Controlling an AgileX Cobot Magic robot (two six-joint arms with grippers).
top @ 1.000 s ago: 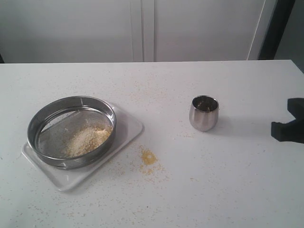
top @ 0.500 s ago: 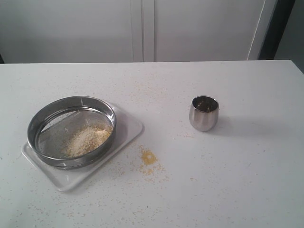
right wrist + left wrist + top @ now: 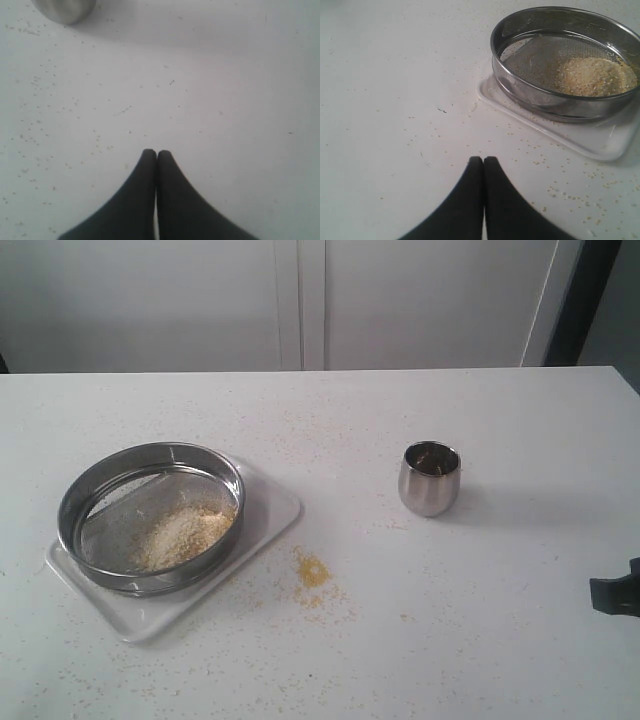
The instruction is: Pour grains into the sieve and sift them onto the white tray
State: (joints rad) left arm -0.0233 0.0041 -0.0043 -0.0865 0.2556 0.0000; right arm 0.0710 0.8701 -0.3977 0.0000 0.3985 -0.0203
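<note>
The sieve (image 3: 150,515) (image 3: 565,60), a wide steel ring with grey mesh, rests on the white tray (image 3: 270,512) (image 3: 600,145) at the table's left. A pale heap of grains (image 3: 185,533) (image 3: 592,76) lies on its mesh. More golden grains (image 3: 311,571) sit spilled on the table beside the tray. My left gripper (image 3: 483,159) is shut and empty, hovering over bare table short of the tray; the exterior view does not show it. Far from the sieve, my right gripper (image 3: 156,152) (image 3: 617,594) is shut and empty at the exterior view's right edge.
A small rounded steel cup (image 3: 430,478) (image 3: 64,10) stands upright right of centre, between the tray and my right gripper. Loose granules speckle the white table (image 3: 480,640). White cabinet doors stand behind its far edge.
My right gripper left the exterior view's right edge half a second ago and now shows again, lower and nearer the front. Sieve, tray, cup and grains have not moved.
</note>
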